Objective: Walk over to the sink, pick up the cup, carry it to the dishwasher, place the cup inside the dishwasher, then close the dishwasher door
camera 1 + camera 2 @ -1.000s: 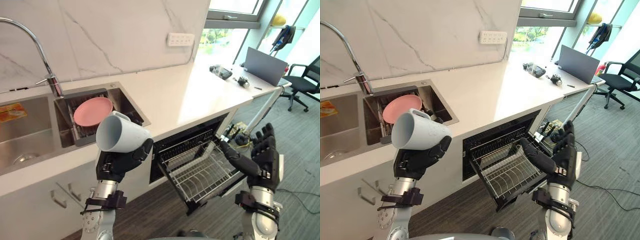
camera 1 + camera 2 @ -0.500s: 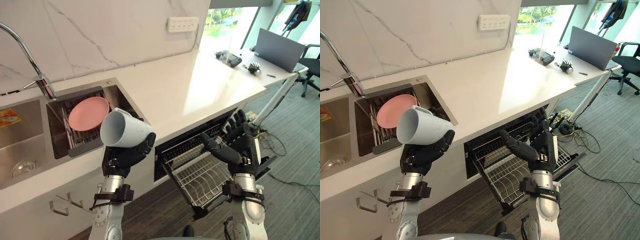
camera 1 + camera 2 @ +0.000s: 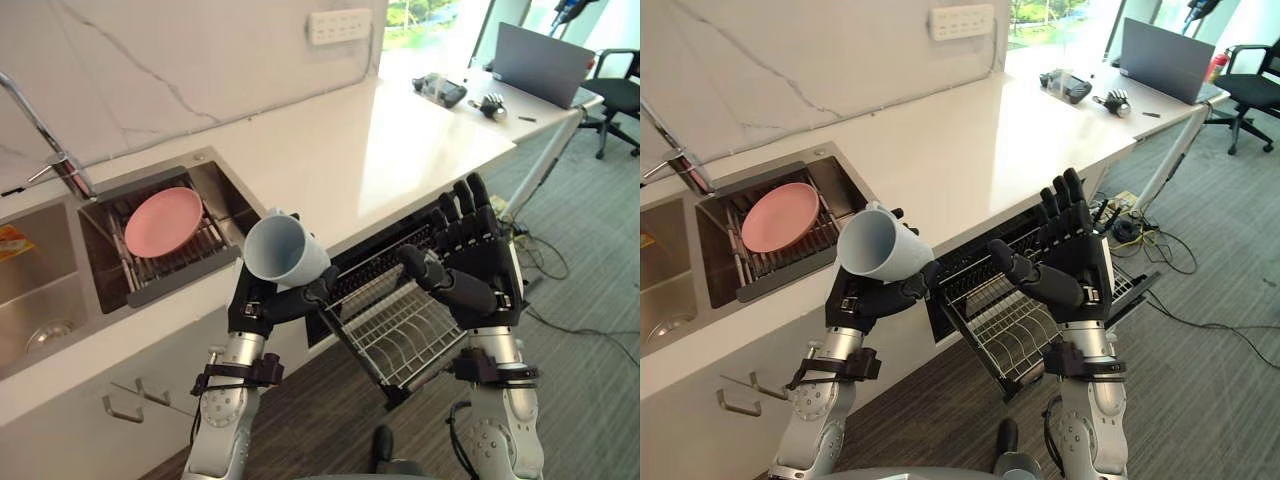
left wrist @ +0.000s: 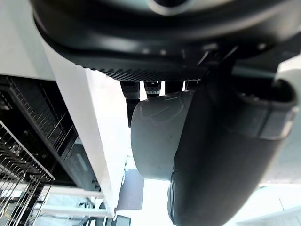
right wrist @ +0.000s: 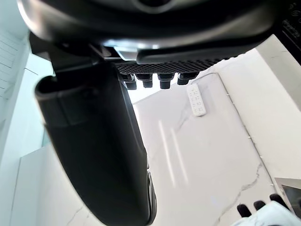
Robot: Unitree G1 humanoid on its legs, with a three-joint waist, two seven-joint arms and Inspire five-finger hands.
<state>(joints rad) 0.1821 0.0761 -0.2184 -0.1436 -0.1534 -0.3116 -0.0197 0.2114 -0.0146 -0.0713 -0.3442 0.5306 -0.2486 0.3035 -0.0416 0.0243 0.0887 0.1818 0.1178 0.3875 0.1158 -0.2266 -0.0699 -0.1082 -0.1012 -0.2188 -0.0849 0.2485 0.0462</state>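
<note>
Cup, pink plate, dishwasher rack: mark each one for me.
cup [image 3: 285,250], left eye view, inside its open mouth.
pink plate [image 3: 163,220], left eye view, middle of its face.
dishwasher rack [image 3: 398,338], left eye view, wire floor of the pulled-out basket.

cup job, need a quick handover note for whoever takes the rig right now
Left hand: curled round the white cup, held tilted in front of the counter edge, by the open dishwasher.
Right hand: open, empty, raised above the pulled-out rack.
Done: cup is out of the sink.
Left: set cup in rack, probably slide rack in, close door.
</note>
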